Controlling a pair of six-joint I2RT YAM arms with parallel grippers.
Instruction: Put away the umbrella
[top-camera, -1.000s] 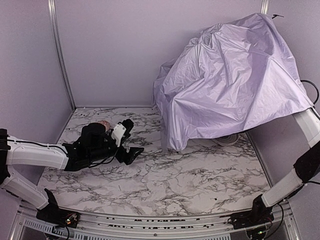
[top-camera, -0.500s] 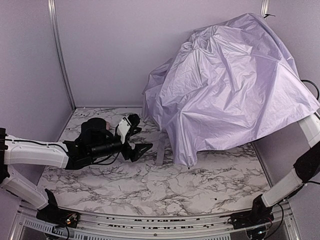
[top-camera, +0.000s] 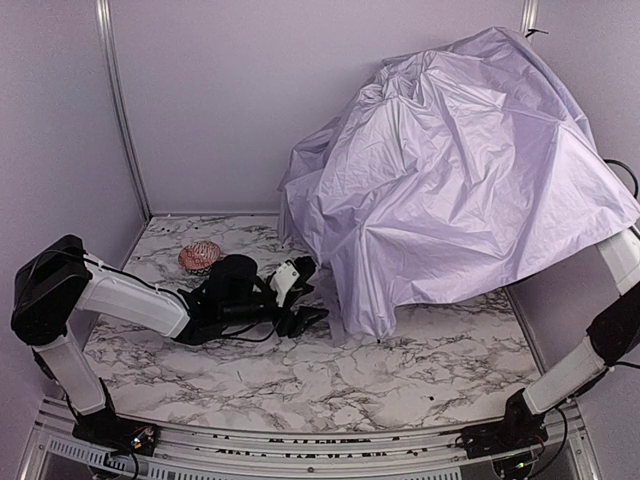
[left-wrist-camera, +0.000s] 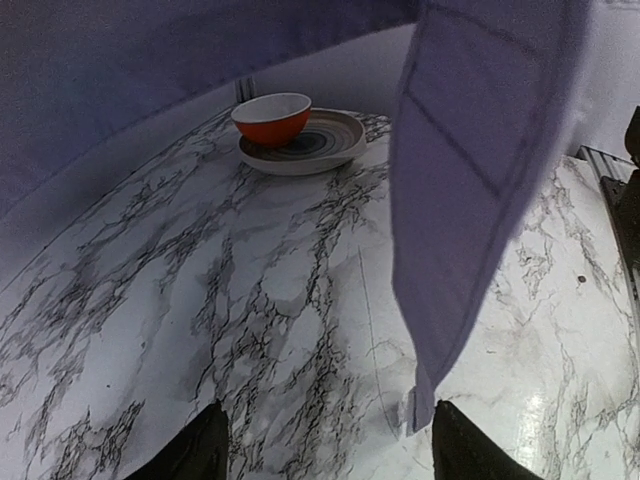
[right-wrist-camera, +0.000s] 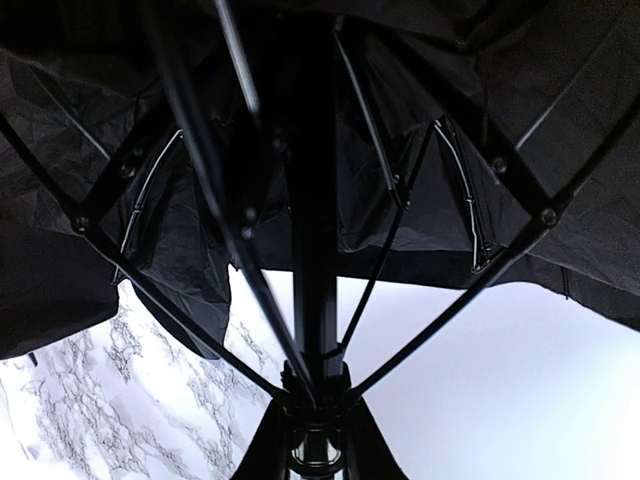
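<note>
The task is judged to be in an early-to-middle stage, with little finished. The umbrella is not yet folded: its pale lavender cover is seen billowed and crumpled but largely spread, held up above the worktop. From the right wrist view, the black shaft is seen clamped by the right gripper at its lower end, with the ribs fanned out under the black lining, so the frame is taken to be at most partly collapsed. Below the umbrella's near left edge a flat strap is seen hanging down. The left gripper is placed low, just beside that edge, with its fingers apart. In the left wrist view the strap's tip hangs close to one finger, and nothing is gripped. A red bowl on a plate is seen further in under the umbrella. What remains is judged to be most of the work: the strap has to be caught, the frame closed, the cover gathered and wrapped around the shaft, the strap fastened, and the umbrella laid away.
</note>
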